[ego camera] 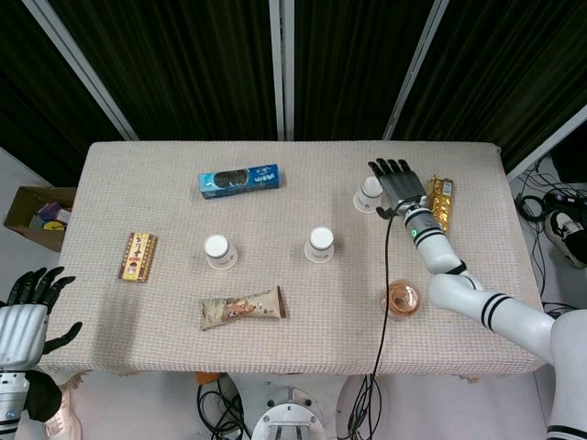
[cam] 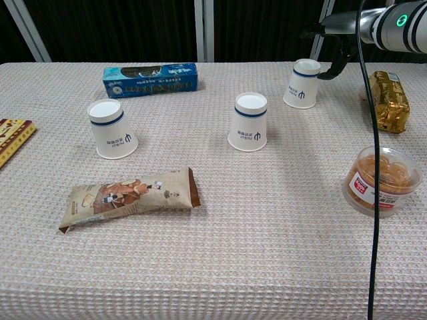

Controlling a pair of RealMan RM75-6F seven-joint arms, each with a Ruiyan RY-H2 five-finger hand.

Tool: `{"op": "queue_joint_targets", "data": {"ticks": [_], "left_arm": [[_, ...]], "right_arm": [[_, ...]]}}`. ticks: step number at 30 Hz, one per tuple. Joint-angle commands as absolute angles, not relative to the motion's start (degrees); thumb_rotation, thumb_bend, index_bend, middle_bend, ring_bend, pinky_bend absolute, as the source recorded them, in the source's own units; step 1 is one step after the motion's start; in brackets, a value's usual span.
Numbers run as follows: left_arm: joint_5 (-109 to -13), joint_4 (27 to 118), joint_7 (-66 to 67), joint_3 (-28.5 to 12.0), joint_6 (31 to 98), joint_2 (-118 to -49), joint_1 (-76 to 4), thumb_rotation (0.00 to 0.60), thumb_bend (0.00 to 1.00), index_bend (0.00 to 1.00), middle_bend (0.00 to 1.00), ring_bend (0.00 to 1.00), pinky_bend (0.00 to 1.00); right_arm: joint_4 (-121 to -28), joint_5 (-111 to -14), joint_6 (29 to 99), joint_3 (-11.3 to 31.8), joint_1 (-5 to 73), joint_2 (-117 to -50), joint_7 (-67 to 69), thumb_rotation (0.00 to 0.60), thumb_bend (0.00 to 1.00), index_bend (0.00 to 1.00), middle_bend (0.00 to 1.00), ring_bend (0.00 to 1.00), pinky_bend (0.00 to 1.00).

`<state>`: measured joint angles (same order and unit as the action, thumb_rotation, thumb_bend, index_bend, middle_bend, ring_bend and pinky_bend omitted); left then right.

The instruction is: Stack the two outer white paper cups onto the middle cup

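At far right of the row, the outer cup (ego camera: 370, 193) stands inverted, just left of my right hand (ego camera: 400, 186), whose fingers are spread, holding nothing; whether they touch is unclear. Smooth tapered paper, axis upright. The middle cup (ego camera: 320, 245) lies nearer me, leftward; my left hand (ego camera: 27, 316) hangs open, well apart, off the woven cloth table (ego camera: 165, 174).

No print is legible on the cups (cam: 248, 122), blue box (cam: 151, 79) or wrappers (cam: 130, 197)
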<state>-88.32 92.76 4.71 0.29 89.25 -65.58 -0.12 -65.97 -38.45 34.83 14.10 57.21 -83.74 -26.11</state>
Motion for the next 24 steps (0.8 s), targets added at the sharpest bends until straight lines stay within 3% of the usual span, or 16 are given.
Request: {"op": "queue_joint_targets", "data": {"ticks": [1, 12, 21, 24], "left_arm": [[-88.2, 92.7, 4.8, 0.2, 88.9, -65.6, -0.3, 0.6, 0.2, 0.23, 0.12, 0.08, 0.1], [-87.8, 92.8, 5.0, 0.0, 88.4, -65.6, -0.5, 0.6, 0.2, 0.23, 0.12, 0.08, 0.1], [-86.6, 92.4, 4.6, -0.1, 88.1, -65.6, -0.2, 0.6, 0.2, 0.23, 0.12, 0.08, 0.1], [-85.9, 92.2, 4.2, -0.1, 88.1, -65.5, 0.2, 0.6, 0.2, 0.23, 0.12, 0.08, 0.1]], "right_arm": [[-65.4, -37.7, 34.2, 13.7, 57.7, -83.8, -25.6, 0.6, 0.26, 0.0, 0.04, 0.0, 0.0], [-58.3, -35.4, 29.6, 11.5, 61.1, -86.3, -24.2, 0.6, 0.27, 0.0, 0.06, 0.0, 0.0], [-48.4, -35.2, 24.5, 10.1, 64.9, -92.1, -22.8, 0.6, 0.35, 0.0, 0.11, 0.0, 0.0], [-45.3, -35.6, 23.3, 9.7, 65.7, -94.0, -22.3, 0.6, 0.4, 0.07, 0.16, 0.0, 0.0]]}}
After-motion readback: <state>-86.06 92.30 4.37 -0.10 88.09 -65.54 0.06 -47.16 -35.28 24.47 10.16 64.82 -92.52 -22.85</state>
